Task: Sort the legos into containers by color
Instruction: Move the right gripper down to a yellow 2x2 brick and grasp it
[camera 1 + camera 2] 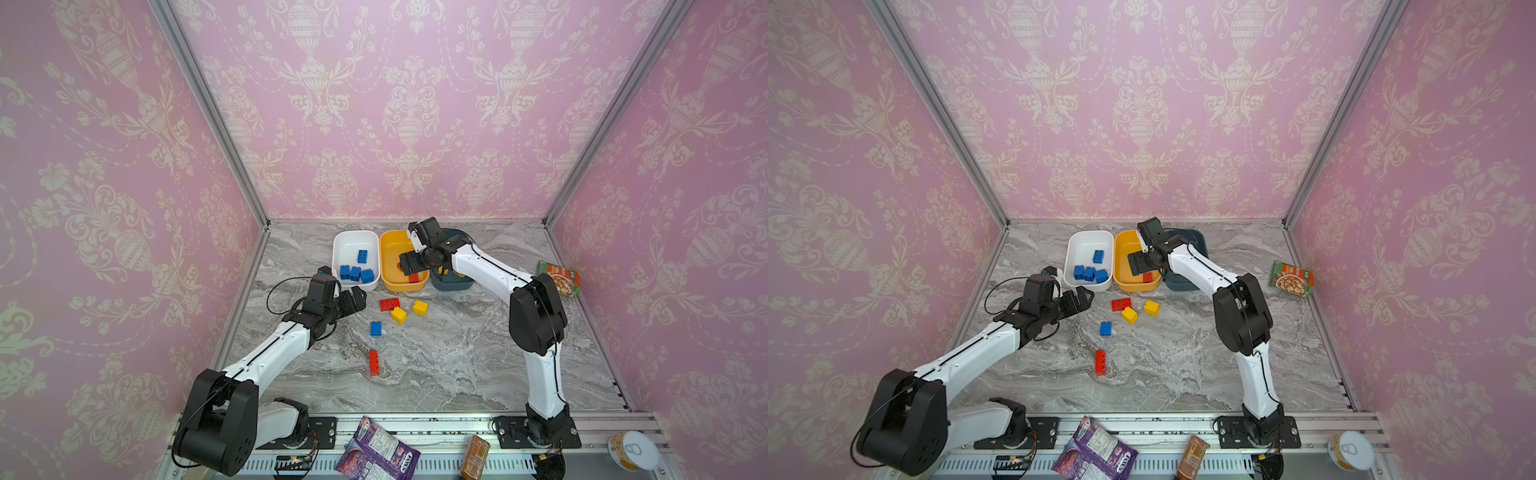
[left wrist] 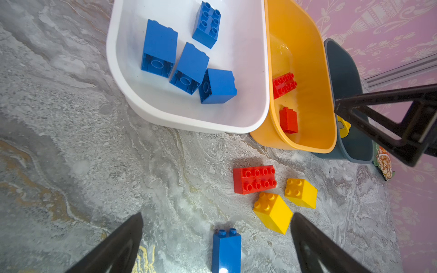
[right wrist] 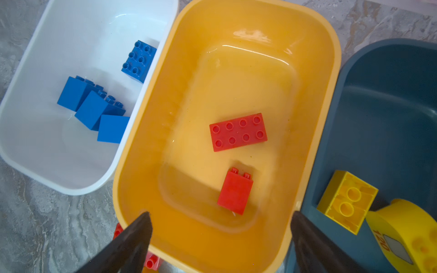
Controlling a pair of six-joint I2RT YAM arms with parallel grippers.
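The white tub (image 1: 347, 240) holds several blue legos (image 2: 189, 68). Next to it, the yellow-orange tub (image 3: 236, 23) holds a long red brick (image 3: 238, 132) and a short red one (image 3: 235, 192). My right gripper (image 1: 409, 264) hangs open and empty above them. The teal tub (image 3: 390, 118) holds yellow legos (image 3: 346, 201). On the table lie a long red brick (image 1: 389, 304), two yellow bricks (image 1: 399, 315) (image 1: 420, 307), a blue brick (image 1: 375, 328) and another long red one (image 1: 374, 362). My left gripper (image 1: 353, 301) is open and empty, left of this cluster, above the table.
A green snack packet (image 1: 559, 277) lies by the right wall. On the front rail sit a purple packet (image 1: 376, 453), a brown packet (image 1: 474, 456) and a round can (image 1: 632, 450). Pink walls close in the marble table (image 1: 457, 365) at the back and both sides.
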